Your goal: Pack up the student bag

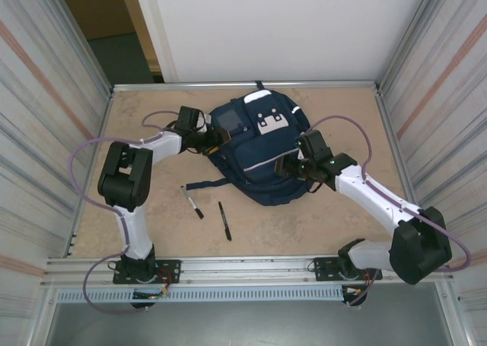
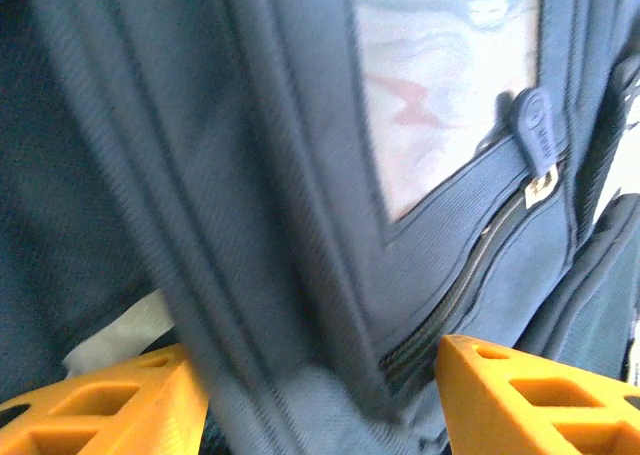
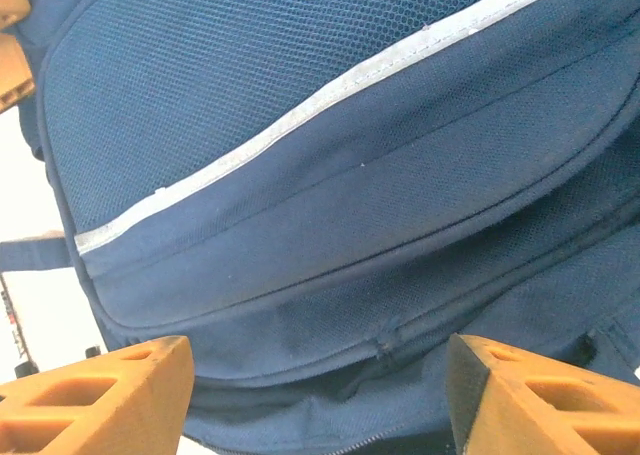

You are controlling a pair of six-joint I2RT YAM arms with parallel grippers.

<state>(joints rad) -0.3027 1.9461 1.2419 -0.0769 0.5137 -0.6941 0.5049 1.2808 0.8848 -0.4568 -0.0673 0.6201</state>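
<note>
The student bag (image 1: 255, 148) is a navy backpack with white patches, lying in the middle of the table. My left gripper (image 1: 213, 142) is at the bag's upper left side. In the left wrist view its orange fingers (image 2: 110, 405) stand apart, with a fold of the bag (image 2: 300, 275) and a zip seam between them. Just ahead hangs a zip pull (image 2: 535, 135). My right gripper (image 1: 293, 167) is against the bag's right side. Its fingers (image 3: 110, 395) are spread wide over the front pocket seam (image 3: 380, 345), below the white stripe (image 3: 300, 115), and pinch nothing.
A black pen and a white pen with a black cap lie on the table in front of the bag, between the arms. A dark strap (image 1: 205, 184) trails from the bag's lower left. Metal walls close the table in on the left, right and back.
</note>
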